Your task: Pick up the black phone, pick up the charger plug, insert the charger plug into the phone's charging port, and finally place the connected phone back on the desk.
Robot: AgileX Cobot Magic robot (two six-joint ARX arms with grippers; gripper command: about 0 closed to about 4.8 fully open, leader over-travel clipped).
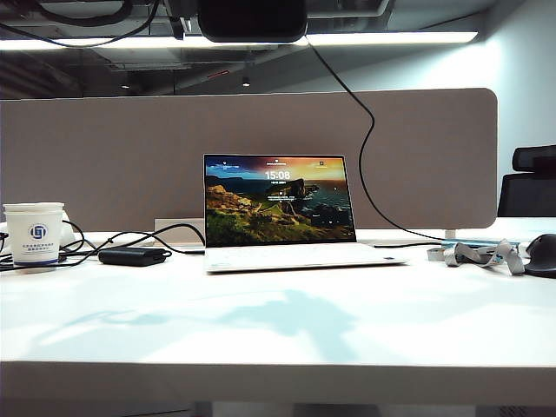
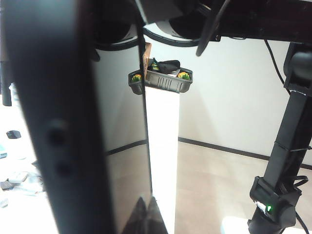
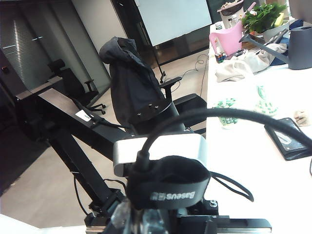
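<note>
The exterior view shows the white tabletop with neither arm over it; only soft shadows fall across its middle. An open laptop stands at the centre toward the rear edge, its screen lit with a landscape picture and a clock. Near the left edge sits a white paper cup, and just beside it, toward the centre, lies a narrow matte black power brick with black cables looping around it. Near the right edge a grey strap lies coiled, and a dark rounded object is cut off at that edge. A grey-beige divider panel runs along the rear edge.

The black phone is off the tabletop: in the left wrist view it fills the near field, standing on edge, its glossy face mirroring the room and its dark side showing two small round marks. The left tool is pressed together on the black phone, its fingertips showing at the phone's edge.

In the right wrist view a black cable arcs over a silver-and-black cable bundle with a printed strap. The right tool is closed; what it pinches cannot be told. Behind it stand an office chair draped with a dark jacket and another cluttered desk.
</note>
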